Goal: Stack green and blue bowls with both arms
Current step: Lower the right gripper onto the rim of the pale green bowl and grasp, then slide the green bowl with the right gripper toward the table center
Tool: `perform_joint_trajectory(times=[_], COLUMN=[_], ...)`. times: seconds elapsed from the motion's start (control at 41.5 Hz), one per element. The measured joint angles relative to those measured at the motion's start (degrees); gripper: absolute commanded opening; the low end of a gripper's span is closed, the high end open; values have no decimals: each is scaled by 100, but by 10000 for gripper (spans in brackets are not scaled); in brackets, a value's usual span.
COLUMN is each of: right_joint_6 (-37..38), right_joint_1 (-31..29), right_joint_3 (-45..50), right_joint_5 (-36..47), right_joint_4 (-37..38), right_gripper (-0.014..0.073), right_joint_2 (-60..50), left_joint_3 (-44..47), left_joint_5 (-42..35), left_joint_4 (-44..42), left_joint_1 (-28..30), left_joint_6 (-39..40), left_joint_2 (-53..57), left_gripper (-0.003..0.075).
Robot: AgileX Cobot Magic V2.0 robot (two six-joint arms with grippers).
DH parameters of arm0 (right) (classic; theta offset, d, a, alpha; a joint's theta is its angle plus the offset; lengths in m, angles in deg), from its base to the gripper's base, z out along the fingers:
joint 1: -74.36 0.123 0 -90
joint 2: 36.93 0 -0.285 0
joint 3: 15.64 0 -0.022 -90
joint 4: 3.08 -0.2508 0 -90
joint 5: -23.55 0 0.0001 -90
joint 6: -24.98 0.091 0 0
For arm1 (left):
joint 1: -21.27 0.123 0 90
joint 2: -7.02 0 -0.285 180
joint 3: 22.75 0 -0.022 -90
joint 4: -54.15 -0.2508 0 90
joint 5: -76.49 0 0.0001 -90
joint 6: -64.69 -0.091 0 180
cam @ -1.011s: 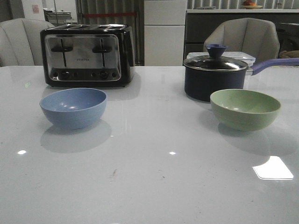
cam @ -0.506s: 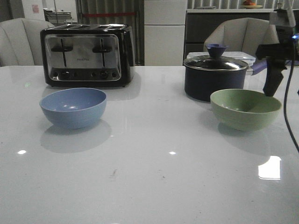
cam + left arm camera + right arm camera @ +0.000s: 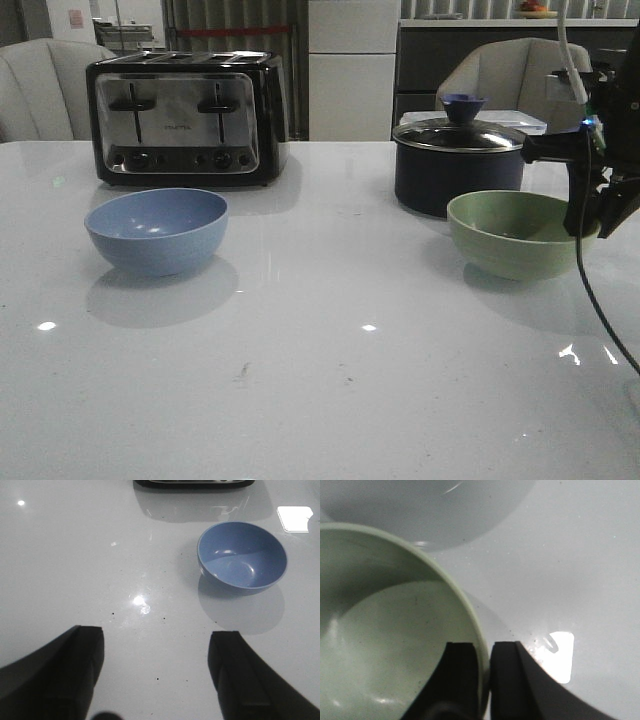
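Green bowl [image 3: 520, 233] sits upright on the white table [image 3: 330, 380], at 3 o'clock from table centre in my front view, directly in front of the dark navy lidded saucepan [image 3: 458, 163], which stands at its 11 o'clock. I read the right gripper [image 3: 585, 215] at the bowl's 3 o'clock rim. In the right wrist view the right gripper [image 3: 482, 680] has its two dark fingers closed to a narrow gap on the bowl's wall: one finger [image 3: 457, 680] lies inside the green bowl [image 3: 385, 645], the other lies outside, and the rim passes between them. I take this as a pinch on the rim. The bowl's base appears to rest on the table; I cannot tell whether it is lifted at all.

Blue bowl [image 3: 157, 230] stands upright at 9 o'clock in the front view, well apart from the green bowl, with the black and chrome toaster [image 3: 187, 118] behind it at its 12 o'clock. The left wrist view shows the blue bowl [image 3: 242, 559] ahead of the left gripper [image 3: 156, 675], not touching it. The left fingers [image 3: 80, 670] are spread wide and hold nothing. The left arm does not appear in the front view.
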Motion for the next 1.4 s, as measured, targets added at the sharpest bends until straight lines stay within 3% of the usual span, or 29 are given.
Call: perform_joint_trajectory(times=[0.072, 0.458, 0.746, 1.059, 1.3, 1.397], right_joint_6=[0, -471, -686, -686, -686, -686], right_joint_1=[0, 204, 1405, 2588, 2836, 2836], right_joint_3=[-9, -9, 512, 1217, 1315, 1324], right_joint_5=[-23, -463, -538, -30, 451, 597], right_joint_4=[0, 40, 32, -134, -313, -323], right_gripper=[50, 54, 54, 54, 57, 132], right_joint_2=[0, -531, -1705, -1676, -1161, -945], left_joint_3=[0, 0, 0, 0, 0, 0], left_joint_5=[0, 0, -9, -9, -9, -9], left_joint_4=[0, 0, 0, 0, 0, 0], left_joint_1=[0, 0, 0, 0, 0, 0], left_joint_6=[0, 0, 0, 0, 0, 0], left_joint_2=[0, 0, 0, 0, 0, 0], left_gripper=[507, 507, 507, 507, 507, 507])
